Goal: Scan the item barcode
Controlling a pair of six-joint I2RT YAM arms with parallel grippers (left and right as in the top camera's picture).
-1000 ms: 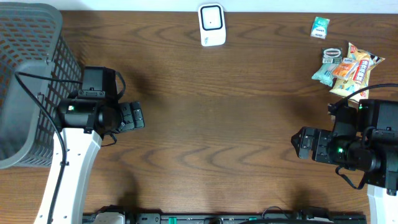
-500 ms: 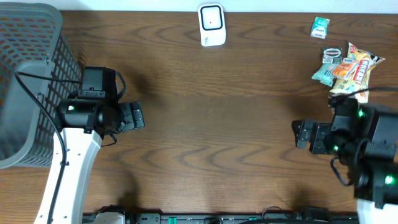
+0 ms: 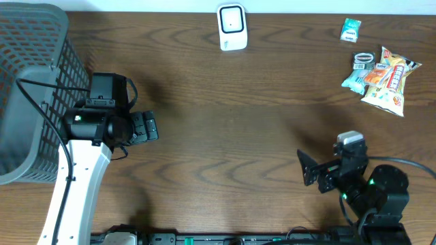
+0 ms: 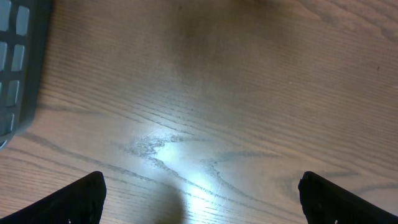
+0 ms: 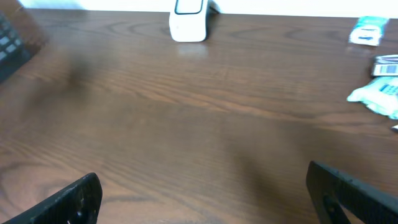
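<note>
two grippers are counted over one wooden table (image 3: 225,136). nearest, at 5 o'clock, the right gripper (image 3: 304,168) is seen with its jaws spread wide, nothing between them, only bare wood below. at 9 o'clock the left gripper (image 3: 151,127) is likewise spread and empty, with one grey mesh basket (image 3: 65,64) near it at 10 o'clock. further out, at 2 o'clock, the items are found, with no gripper on them. three can be made out in a cluster: a colourful snack bag (image 3: 390,80), a teal packet (image 3: 353,82) and a small labelled piece (image 3: 364,60). one green packet (image 3: 350,30) lies apart beyond them. at 12 o'clock, by the far edge, one white scanner (image 3: 231,27) is seen, well apart from both grippers.
</note>
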